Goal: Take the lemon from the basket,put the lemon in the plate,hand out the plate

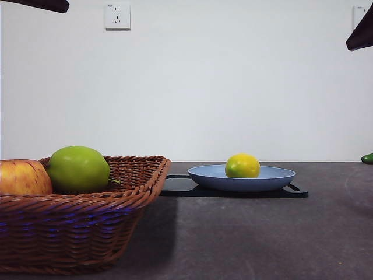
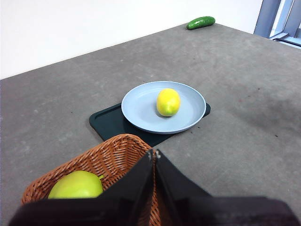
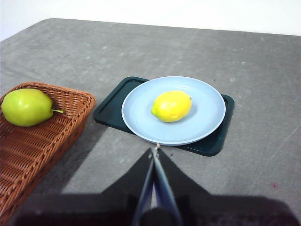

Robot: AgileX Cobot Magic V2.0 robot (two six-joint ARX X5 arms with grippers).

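I see the basket (image 1: 76, 227) holding a green apple (image 1: 78, 169); beside it the plate (image 1: 274, 178) sits on a black tray (image 3: 109, 108), the lemon (image 1: 242, 165) on it. Left gripper (image 2: 154, 153) and right gripper (image 3: 154, 149) hover, jaws pressed together, empty.

A: How's the light?
B: Bright and even, apparently from overhead. The basket (image 1: 76, 213) casts a soft shadow on the bench (image 1: 262, 233) beside it.
A: Sharpness?
B: The lemon (image 3: 171, 106) is crisp with a small highlight; each wrist view's own pincer is a dark blur.
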